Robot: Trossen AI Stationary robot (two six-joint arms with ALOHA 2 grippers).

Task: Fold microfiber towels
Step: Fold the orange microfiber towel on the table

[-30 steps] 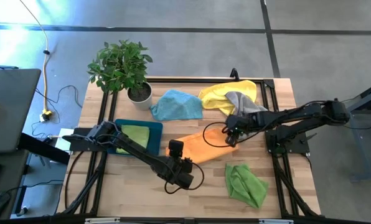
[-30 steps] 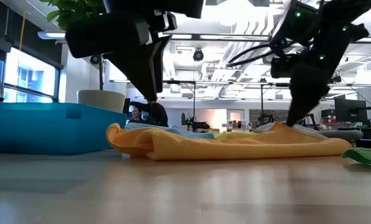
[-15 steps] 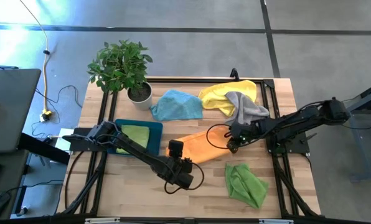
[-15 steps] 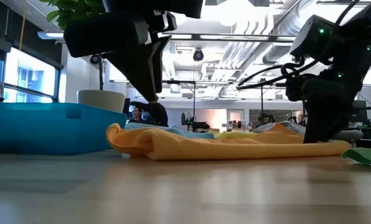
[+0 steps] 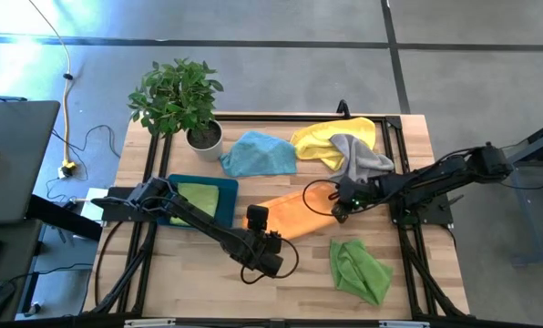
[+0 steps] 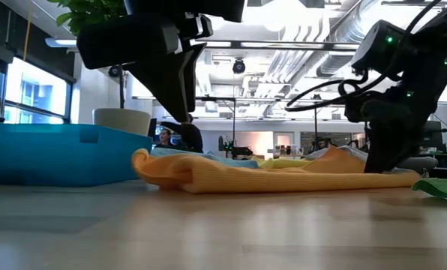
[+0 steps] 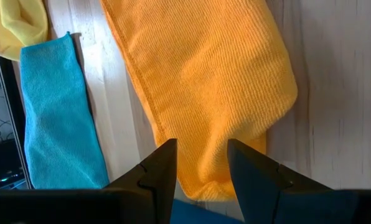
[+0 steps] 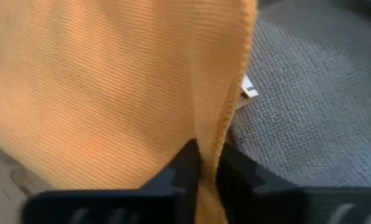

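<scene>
My right gripper (image 8: 205,167) is clamped on the raised edge of the orange towel (image 5: 294,215), which lies near the middle of the table (image 5: 299,282). My left gripper (image 7: 201,163) hangs with its fingers apart over that towel's other end, beside the teal tray (image 5: 176,187) holding a lime green towel (image 5: 199,198). The grey towel (image 5: 358,155), yellow towel (image 5: 322,137) and light blue towel (image 5: 258,153) lie along the far edge; another lime green towel (image 5: 358,269) lies by the near right corner.

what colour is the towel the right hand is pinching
Orange towel; the right wrist view shows it best.
</scene>
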